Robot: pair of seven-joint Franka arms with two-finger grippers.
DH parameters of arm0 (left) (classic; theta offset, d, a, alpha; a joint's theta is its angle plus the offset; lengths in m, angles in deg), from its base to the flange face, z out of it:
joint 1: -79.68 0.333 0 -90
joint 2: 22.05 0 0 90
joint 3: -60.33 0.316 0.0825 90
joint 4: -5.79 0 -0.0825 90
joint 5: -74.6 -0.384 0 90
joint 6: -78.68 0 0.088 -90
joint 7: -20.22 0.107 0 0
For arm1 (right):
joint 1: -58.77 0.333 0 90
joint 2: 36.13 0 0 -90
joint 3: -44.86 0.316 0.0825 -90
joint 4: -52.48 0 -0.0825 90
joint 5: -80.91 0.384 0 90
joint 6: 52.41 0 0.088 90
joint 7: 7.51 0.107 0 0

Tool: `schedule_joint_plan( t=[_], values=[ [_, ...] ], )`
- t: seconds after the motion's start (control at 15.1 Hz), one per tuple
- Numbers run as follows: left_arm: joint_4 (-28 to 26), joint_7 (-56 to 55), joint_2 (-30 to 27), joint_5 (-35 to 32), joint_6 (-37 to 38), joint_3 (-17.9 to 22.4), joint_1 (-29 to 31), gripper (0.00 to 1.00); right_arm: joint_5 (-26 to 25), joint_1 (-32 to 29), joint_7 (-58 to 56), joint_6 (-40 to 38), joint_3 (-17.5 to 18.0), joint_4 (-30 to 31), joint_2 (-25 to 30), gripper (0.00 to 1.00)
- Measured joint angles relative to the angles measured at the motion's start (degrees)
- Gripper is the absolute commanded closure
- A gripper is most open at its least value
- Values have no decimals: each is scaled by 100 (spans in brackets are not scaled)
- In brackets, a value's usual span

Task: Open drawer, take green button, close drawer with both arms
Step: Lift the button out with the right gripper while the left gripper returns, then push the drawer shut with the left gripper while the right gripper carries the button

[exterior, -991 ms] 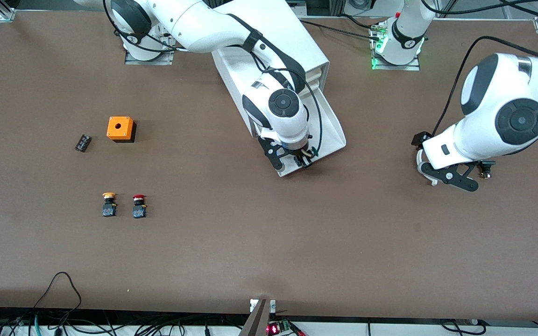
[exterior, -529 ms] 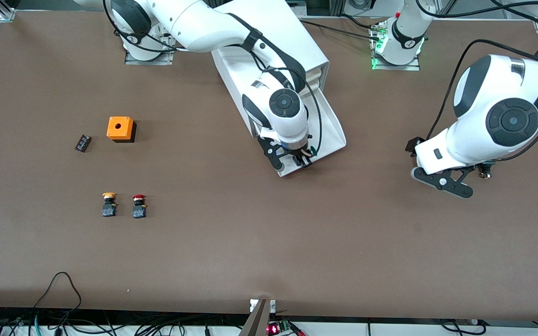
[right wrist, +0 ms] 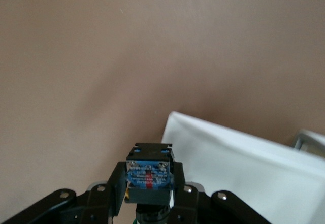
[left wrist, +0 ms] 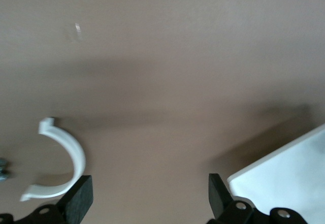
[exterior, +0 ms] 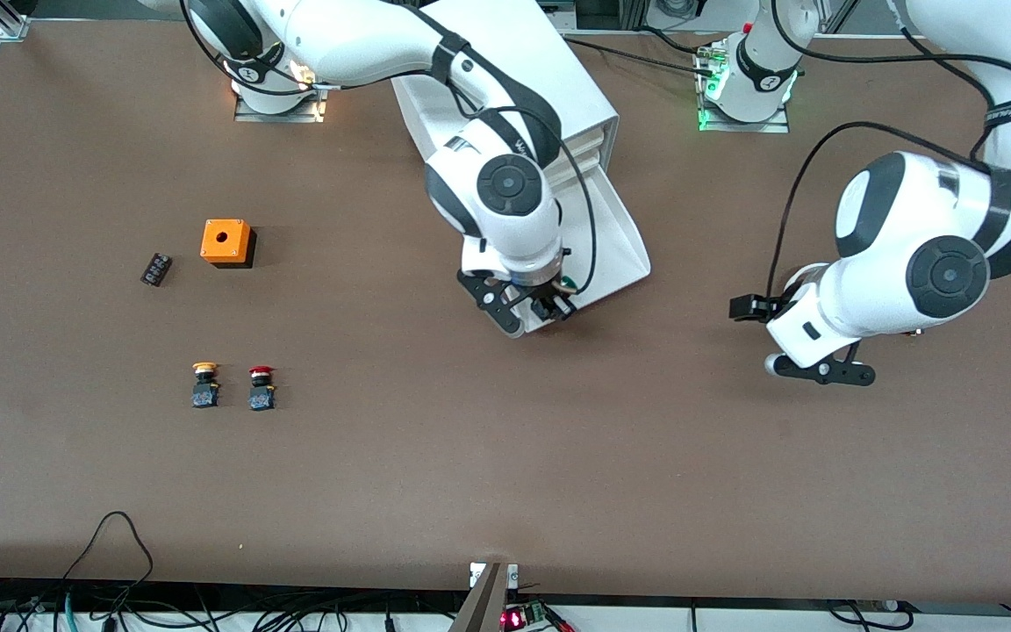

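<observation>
White drawer (exterior: 620,246) is standing open; right gripper (right wrist: 148,193) pinching green button (right wrist: 149,176) w/ risk of slipping; left gripper (left wrist: 147,201) is hanging wide over table.

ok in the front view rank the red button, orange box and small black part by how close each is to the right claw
From the right claw, over the open drawer's front end:
1. red button, nearer the front camera, beside the yellow button
2. orange box, toward the right arm's end
3. small black part, beside the box, farthest out
</observation>
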Motion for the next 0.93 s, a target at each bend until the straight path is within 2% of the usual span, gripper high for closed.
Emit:
schedule_joint_plan(
  t=[0.2,0.4,0.59,0.93],
  values=[
    [-493,-663,12,145,-807,-34,-106,0,2,-422,-966,-81,10,-4,102,100],
    [-944,-1749,68,155,-1653,-51,-553,0,34,-988,-1981,-260,148,-4,166,100],
    [-1134,-2654,280,154,-2247,-52,-933,0,45,-1574,-3027,-645,348,-16,190,100],
    [-1437,-3549,631,41,-3100,-46,-1218,0,57,-2268,-4937,-1073,395,-27,198,100]
  ],
)
